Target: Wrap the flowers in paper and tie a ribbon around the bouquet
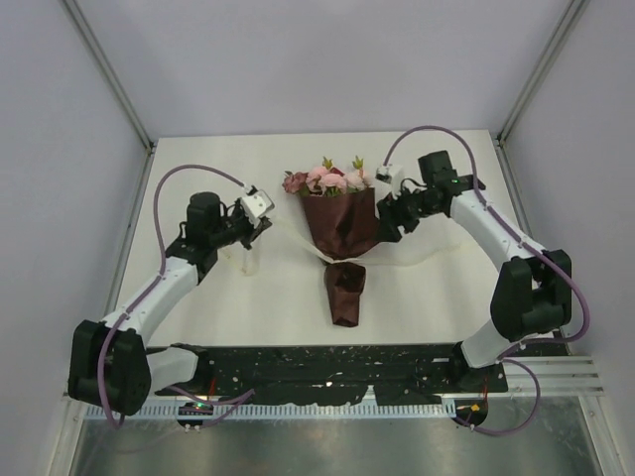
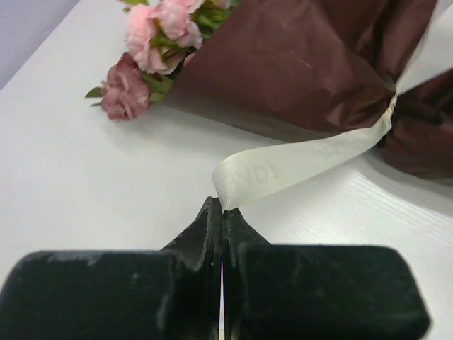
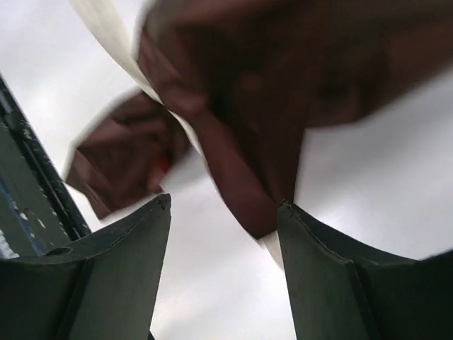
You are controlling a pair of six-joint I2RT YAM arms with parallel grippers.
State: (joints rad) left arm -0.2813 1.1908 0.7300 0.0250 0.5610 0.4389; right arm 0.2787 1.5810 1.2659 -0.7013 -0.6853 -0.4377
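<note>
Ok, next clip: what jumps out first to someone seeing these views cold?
The dark maroon bouquet lies in the middle of the table, pink flowers fanning out at its far end. A cream ribbon cinches its waist, and the left gripper is shut on the ribbon's end, to the bouquet's left. The right gripper stands open at the bouquet's right side.

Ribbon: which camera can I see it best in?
The left wrist view. There the ribbon is close and sharp, running from the shut left gripper to the bouquet. The top external view shows just a thin pale line beside the bouquet; the right wrist view shows a blurry pale strip.
</note>
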